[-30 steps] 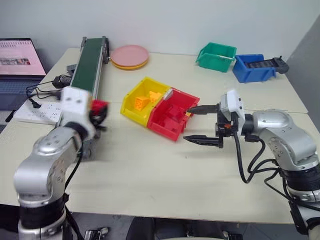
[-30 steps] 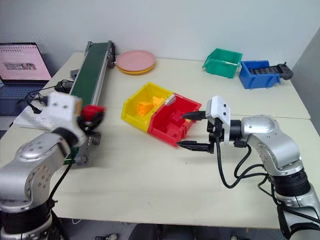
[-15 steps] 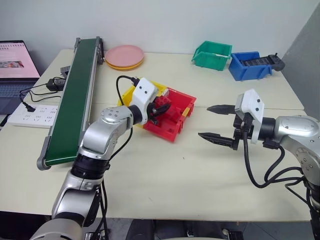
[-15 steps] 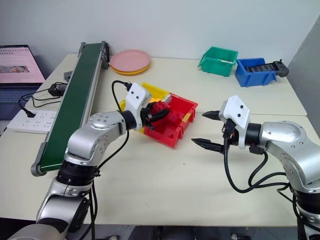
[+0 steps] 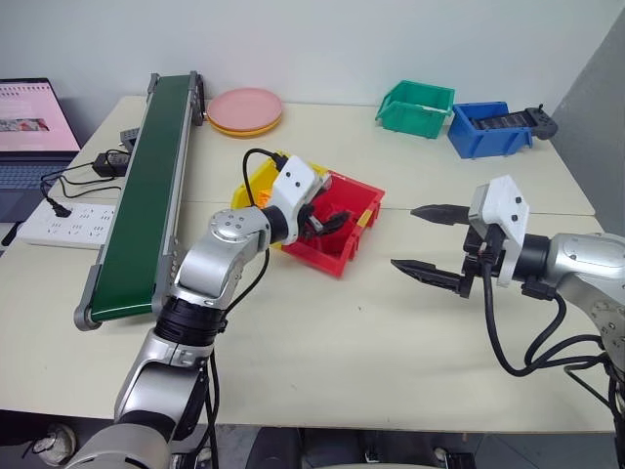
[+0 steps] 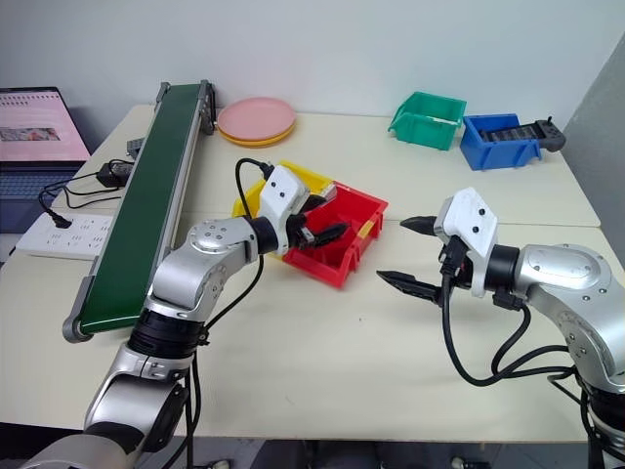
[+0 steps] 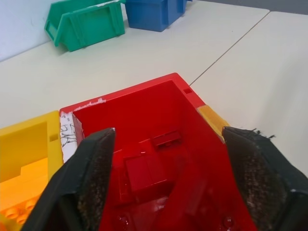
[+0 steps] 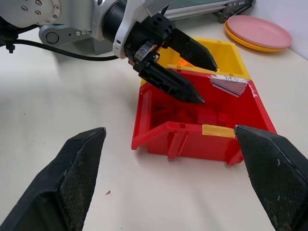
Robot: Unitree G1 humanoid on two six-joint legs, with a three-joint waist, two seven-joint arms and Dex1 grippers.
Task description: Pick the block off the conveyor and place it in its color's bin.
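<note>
The red bin (image 5: 337, 251) sits mid-table, touching a yellow bin (image 5: 254, 186). My left gripper (image 5: 332, 221) hangs open just over the red bin's cavity, with nothing between its fingers. In the left wrist view the red block (image 7: 144, 175) lies loose on the bin's floor (image 7: 192, 159), below and between my spread fingers (image 7: 96, 173). The conveyor (image 5: 146, 186) runs along the left side with a bare green belt. My right gripper (image 5: 405, 237) is open and holds nothing; it hovers to the right of the red bin, pointing at it.
A green bin (image 5: 418, 106) and a blue bin (image 5: 488, 129) stand at the back right. Pink plates (image 5: 244, 107) sit to the right of the conveyor's far end. A laptop (image 5: 29, 122), a power strip (image 5: 59, 223) and cables lie left of the belt. Orange bricks (image 7: 19, 211) fill the yellow bin.
My left gripper carried the red block from beside the conveyor to the red bin, then opened; the block now lies inside. The right gripper drew back slightly to the right.
</note>
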